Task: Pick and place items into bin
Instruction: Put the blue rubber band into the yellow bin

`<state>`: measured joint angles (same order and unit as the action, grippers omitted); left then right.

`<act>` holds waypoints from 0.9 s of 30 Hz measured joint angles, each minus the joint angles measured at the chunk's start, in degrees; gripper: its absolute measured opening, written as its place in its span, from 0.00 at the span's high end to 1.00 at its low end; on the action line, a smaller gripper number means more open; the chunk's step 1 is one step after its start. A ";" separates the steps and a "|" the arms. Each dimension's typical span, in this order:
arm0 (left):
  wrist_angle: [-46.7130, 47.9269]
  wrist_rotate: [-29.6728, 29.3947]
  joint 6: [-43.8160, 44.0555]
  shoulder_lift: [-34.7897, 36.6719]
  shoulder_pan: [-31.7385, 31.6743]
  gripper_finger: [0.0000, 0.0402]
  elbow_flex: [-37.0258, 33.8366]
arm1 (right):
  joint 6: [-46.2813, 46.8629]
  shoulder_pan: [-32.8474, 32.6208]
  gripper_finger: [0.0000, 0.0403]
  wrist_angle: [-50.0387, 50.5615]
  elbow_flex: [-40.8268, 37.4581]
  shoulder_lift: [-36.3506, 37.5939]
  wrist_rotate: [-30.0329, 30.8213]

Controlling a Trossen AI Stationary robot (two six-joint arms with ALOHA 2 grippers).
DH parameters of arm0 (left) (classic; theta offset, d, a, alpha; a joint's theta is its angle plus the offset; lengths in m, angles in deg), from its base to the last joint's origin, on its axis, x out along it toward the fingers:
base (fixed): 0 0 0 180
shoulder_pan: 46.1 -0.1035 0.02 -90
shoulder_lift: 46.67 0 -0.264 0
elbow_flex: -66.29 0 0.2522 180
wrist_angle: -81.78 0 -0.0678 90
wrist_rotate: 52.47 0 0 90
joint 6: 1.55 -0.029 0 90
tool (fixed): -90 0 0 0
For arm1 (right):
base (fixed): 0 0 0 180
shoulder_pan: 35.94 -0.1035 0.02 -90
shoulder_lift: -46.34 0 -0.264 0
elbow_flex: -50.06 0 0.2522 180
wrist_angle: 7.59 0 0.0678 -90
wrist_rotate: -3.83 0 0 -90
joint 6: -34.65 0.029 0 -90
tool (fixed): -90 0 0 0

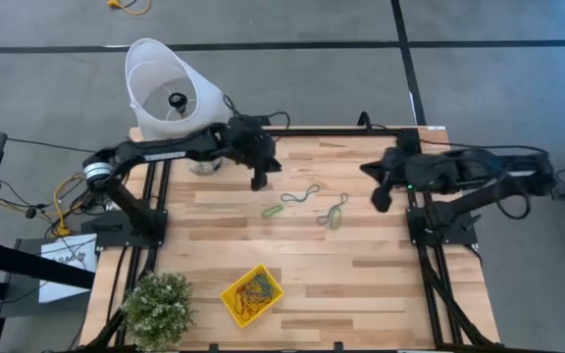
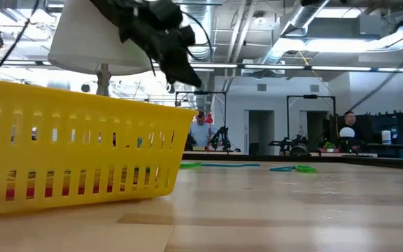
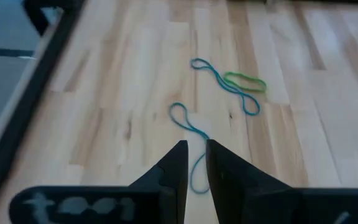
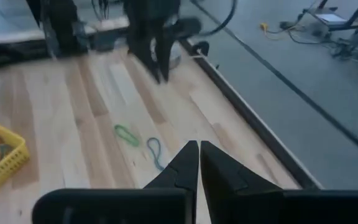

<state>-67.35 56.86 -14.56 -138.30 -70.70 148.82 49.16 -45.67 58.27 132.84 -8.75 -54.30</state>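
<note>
Left gripper (image 1: pixel 260 180), fingers nearly together and empty, hovers just beside thin blue and green rubber-band loops (image 1: pixel 300 197) on the wooden table (image 1: pixel 361 275); right gripper (image 1: pixel 381 199) likewise closed.

Your left gripper (image 3: pixel 195 163) is hanging over the wooden table (image 3: pixel 123 93), its two dark fingers nearly touching with only a thin gap showing. A blue rubber band (image 3: pixel 191 146) is lying stretched out just ahead of the tips. Farther off, another blue band (image 3: pixel 225 87) is touching a green band (image 3: pixel 245 81).
</note>
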 joint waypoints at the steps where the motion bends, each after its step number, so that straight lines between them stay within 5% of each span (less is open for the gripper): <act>1: -1.31 0.02 0.02 -1.69 0.44 0.89 0.00 | -0.54 1.21 0.97 -2.03 -3.24 3.05 -1.15; 11: -12.27 -1.68 3.09 -15.07 6.31 0.85 0.01 | -0.92 9.27 0.97 -21.93 -33.09 18.94 -18.35; 27: -14.78 -13.98 5.29 -26.47 11.87 0.53 6.74 | -1.02 11.31 0.97 -27.78 -35.11 14.76 -18.52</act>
<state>-82.13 42.88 -9.27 -164.77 -58.83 155.56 48.15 -34.36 30.49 97.72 6.02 -72.83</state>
